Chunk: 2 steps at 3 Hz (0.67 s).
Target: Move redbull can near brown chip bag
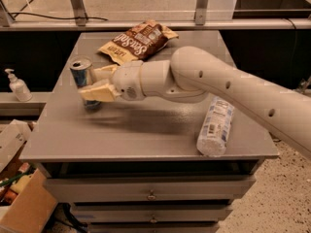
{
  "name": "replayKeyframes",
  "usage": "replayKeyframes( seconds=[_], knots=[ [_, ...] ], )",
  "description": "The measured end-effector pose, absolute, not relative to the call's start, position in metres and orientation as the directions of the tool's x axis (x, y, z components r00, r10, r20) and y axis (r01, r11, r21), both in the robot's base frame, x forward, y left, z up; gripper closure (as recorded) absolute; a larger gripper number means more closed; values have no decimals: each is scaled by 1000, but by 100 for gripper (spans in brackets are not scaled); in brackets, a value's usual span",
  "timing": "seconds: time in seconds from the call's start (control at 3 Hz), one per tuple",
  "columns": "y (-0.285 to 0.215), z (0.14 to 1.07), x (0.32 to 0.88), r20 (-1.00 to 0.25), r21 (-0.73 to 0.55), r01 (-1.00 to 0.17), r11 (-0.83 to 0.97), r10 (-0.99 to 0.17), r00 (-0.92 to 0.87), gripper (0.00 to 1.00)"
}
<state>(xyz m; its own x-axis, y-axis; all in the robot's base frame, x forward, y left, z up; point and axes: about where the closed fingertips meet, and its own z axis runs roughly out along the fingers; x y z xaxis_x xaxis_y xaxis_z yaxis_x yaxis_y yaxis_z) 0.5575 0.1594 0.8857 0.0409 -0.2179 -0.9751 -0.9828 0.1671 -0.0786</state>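
The redbull can (80, 73), blue and silver with a silver top, is held upright just above the left side of the grey table (146, 135). My gripper (95, 83) reaches in from the right and is shut on the can, one tan finger behind it and one in front. The brown chip bag (138, 40), with white lettering, lies at the back middle of the table, up and to the right of the can. The white arm (204, 76) crosses the table from the right.
A clear plastic bottle with a white label (215, 125) lies on its side near the table's front right corner. A soap dispenser (17, 85) stands on a ledge to the left. Cardboard boxes (24, 208) sit on the floor at the lower left.
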Motion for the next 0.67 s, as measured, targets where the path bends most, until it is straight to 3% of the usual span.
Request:
replayKeyframes(
  seconds=[0.33, 0.67],
  knots=[
    [103, 905, 576, -967, -122, -951, 285, -250, 50, 100],
    [33, 930, 600, -947, -187, -891, 413, -317, 52, 100]
  ],
)
